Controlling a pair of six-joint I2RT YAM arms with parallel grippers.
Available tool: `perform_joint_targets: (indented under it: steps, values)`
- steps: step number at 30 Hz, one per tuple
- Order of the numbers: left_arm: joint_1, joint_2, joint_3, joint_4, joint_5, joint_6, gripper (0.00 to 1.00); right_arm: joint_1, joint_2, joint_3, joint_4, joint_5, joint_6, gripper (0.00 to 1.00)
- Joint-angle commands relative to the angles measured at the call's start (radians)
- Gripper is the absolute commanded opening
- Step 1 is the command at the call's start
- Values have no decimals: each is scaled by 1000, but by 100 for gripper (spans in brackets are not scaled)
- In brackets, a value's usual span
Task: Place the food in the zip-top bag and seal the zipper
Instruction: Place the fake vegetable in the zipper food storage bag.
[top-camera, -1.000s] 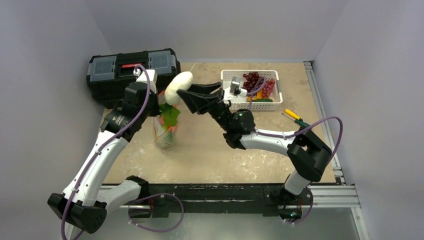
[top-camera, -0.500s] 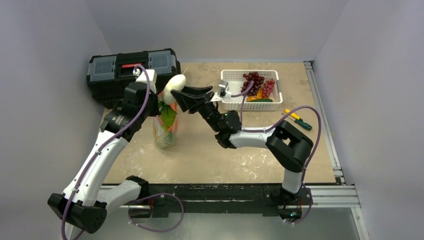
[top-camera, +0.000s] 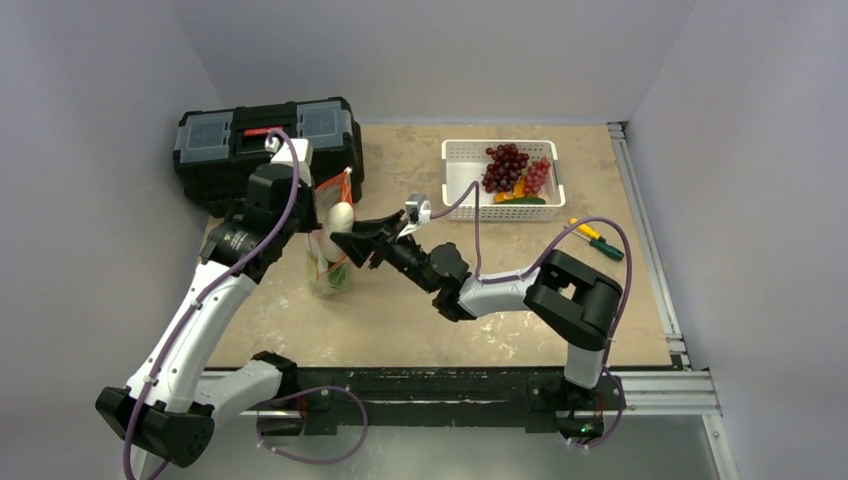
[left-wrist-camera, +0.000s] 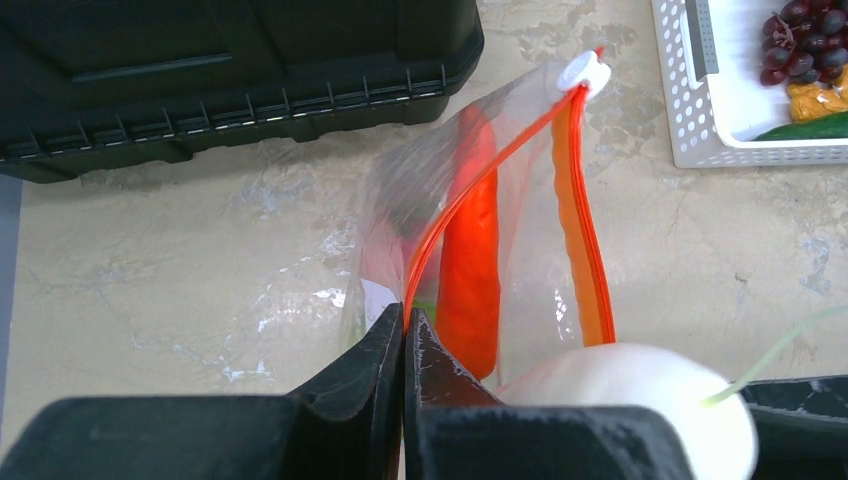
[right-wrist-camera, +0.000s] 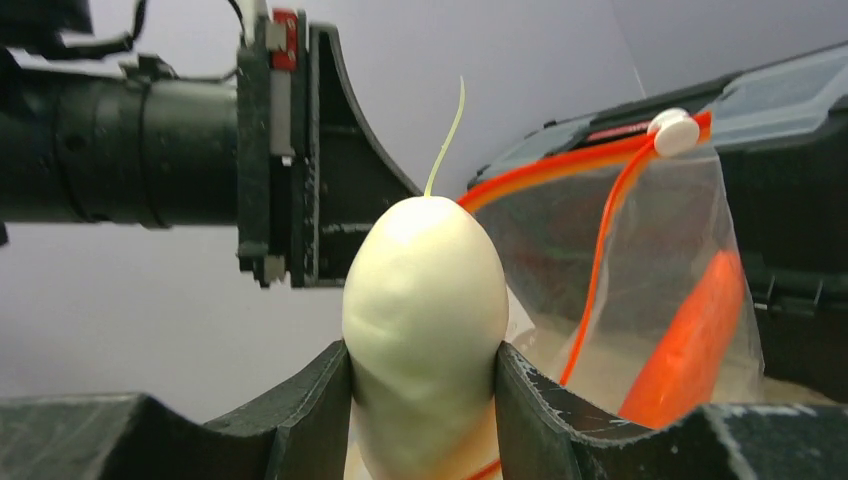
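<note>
Zip-top bag (top-camera: 328, 270): upright left of centre on bench (top-camera: 420, 310), mouth gaping upward. Far left, just behind it: black toolbox (top-camera: 265, 135), crowding that side. Left tool (left-wrist-camera: 404, 335): clamped tight on near rim of bag, right at zipper (left-wrist-camera: 580, 220); white slider (left-wrist-camera: 585, 72) at far end of strip. Inside bag: orange carrot (left-wrist-camera: 470, 260), standing on end. Next right: white bulb (right-wrist-camera: 425, 320), sprout up, just at bag's mouth, pinched in right tool (right-wrist-camera: 423, 365), half-closed around it. Further right, well apart: white basket (top-camera: 455, 175) with 2 grape bunches (top-camera: 505, 165). Far right: 2 screwdrivers (top-camera: 592, 237) near bench edge.
</note>
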Motion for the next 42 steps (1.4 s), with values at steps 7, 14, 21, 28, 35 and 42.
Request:
perform_joint_targets:
  steps: [7,14,21,28,35,42]
  values:
    - [14,-8,18,39,4,-7,0,9,-81,96,-454,8,60,21]
    - [15,-7,19,35,-2,-7,0,8,-66,290,-819,6,98,49]
    - [15,-9,17,38,-5,-7,0,8,-76,436,-1097,12,99,73]
    - [14,-6,16,38,-7,-6,0,9,-150,449,-1227,67,21,79]
    - [16,-6,17,35,-11,-5,0,8,-225,426,-1273,134,-73,79]
    - [16,4,14,37,-3,-7,0,-17,-287,419,-1365,214,-121,80]
